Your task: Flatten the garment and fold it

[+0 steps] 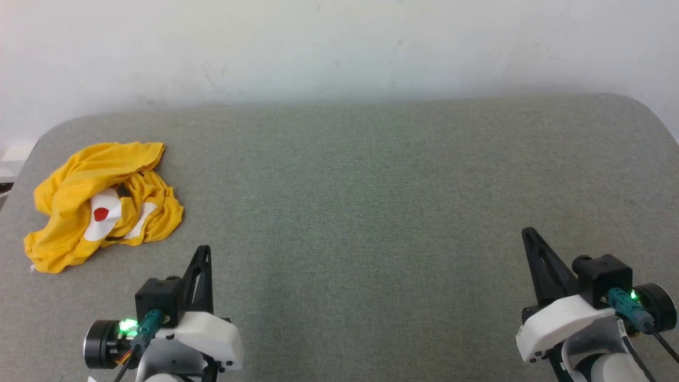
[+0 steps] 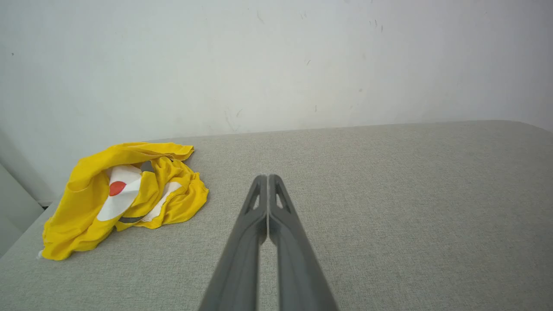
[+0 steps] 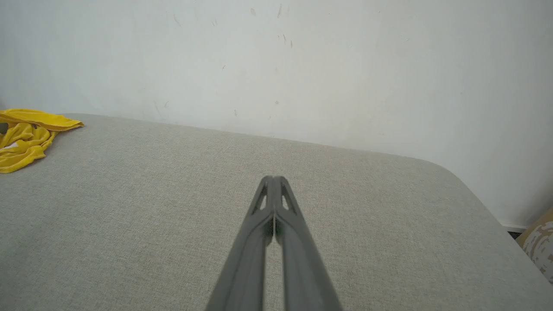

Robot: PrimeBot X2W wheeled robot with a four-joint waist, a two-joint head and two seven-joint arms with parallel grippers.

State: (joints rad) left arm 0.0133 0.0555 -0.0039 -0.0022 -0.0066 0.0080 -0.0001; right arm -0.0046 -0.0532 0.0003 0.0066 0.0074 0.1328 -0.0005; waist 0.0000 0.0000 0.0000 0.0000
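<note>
The garment (image 1: 69, 196) is a bright yellow T-shirt lying in a crumpled heap at the far left of the grey cloth-covered table (image 1: 371, 185). White patches and a red dot show among its folds. My left gripper (image 1: 204, 249) hovers at the lower left, shut and empty, a short way to the right of the heap and nearer to me. In the left wrist view the garment (image 2: 86, 194) lies left of the gripper (image 2: 268, 177). My right gripper (image 1: 526, 231) is shut and empty at the lower right, far from the shirt. The right wrist view has the garment (image 3: 26, 138) at its left edge, well away from the gripper (image 3: 273, 178).
A white wall (image 1: 339, 48) rises right behind the table's far edge. The table has rounded corners at the back left and back right. A patterned object (image 3: 540, 242) sits beyond the table's right edge in the right wrist view.
</note>
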